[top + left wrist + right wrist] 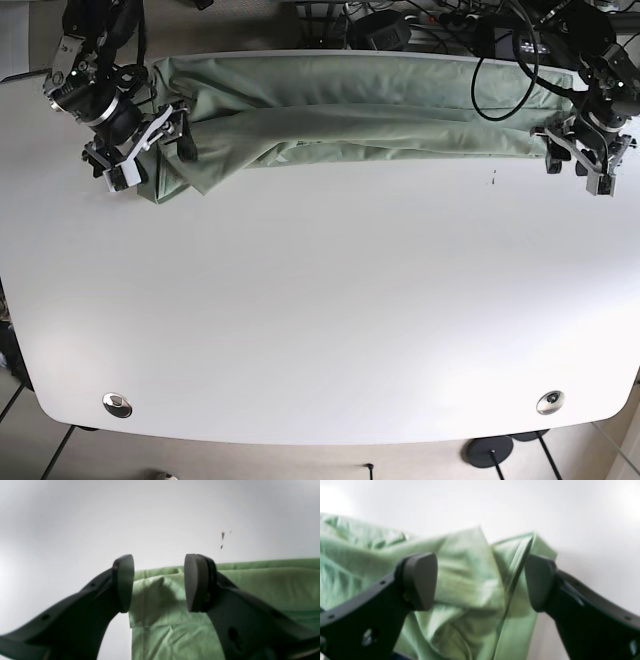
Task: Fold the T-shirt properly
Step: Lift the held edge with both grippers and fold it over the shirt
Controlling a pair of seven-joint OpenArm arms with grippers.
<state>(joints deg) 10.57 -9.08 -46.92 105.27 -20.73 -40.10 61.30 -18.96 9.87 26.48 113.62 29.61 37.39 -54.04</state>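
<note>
The green T-shirt (360, 110) lies as a long folded strip along the far edge of the white table (320, 300). My right gripper (150, 155) hovers over its bunched left end. In the right wrist view this gripper (480, 582) is open, its jaws wide apart, with crumpled shirt fabric (470, 585) below and between them. My left gripper (577, 168) is at the shirt's right end. In the left wrist view it (160, 582) is open and empty, with the flat layered shirt end (162, 605) under it.
Cables and gear (450, 25) crowd the space behind the table's far edge. Small dark specks (492, 178) mark the table near the left gripper; they also show in the left wrist view (222, 536). Two metal grommets (117, 404) (548, 402) sit near the front edge.
</note>
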